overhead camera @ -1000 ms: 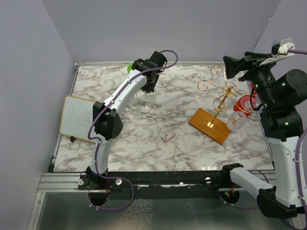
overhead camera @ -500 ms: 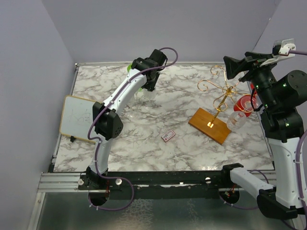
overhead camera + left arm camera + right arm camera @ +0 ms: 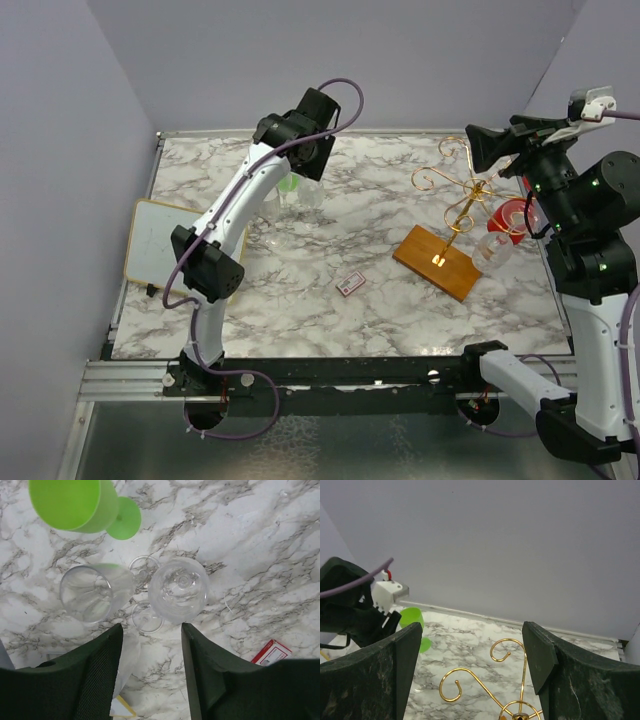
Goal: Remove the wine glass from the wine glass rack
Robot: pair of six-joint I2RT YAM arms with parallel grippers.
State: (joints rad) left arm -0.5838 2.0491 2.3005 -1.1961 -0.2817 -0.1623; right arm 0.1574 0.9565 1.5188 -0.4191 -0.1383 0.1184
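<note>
The gold wire wine glass rack [image 3: 462,195] stands on its brown wooden base [image 3: 440,263] at the right. A clear wine glass [image 3: 495,250] and a red one [image 3: 514,214] hang on its right side. My right gripper [image 3: 478,145] is open and empty, just above and behind the rack's curled arms [image 3: 490,680]. My left gripper [image 3: 300,150] is open and empty, raised above a group of glasses on the marble: a green one [image 3: 75,502] and clear upright ones [image 3: 179,587].
A small whiteboard [image 3: 165,247] lies at the table's left edge. A small red card [image 3: 351,285] lies near the middle, also in the left wrist view [image 3: 272,652]. Grey walls close the back and sides.
My left arm has lifted up and away from the clear glasses, which stay on the table; the green glass now shows. The right gripper shifted only slightly.
</note>
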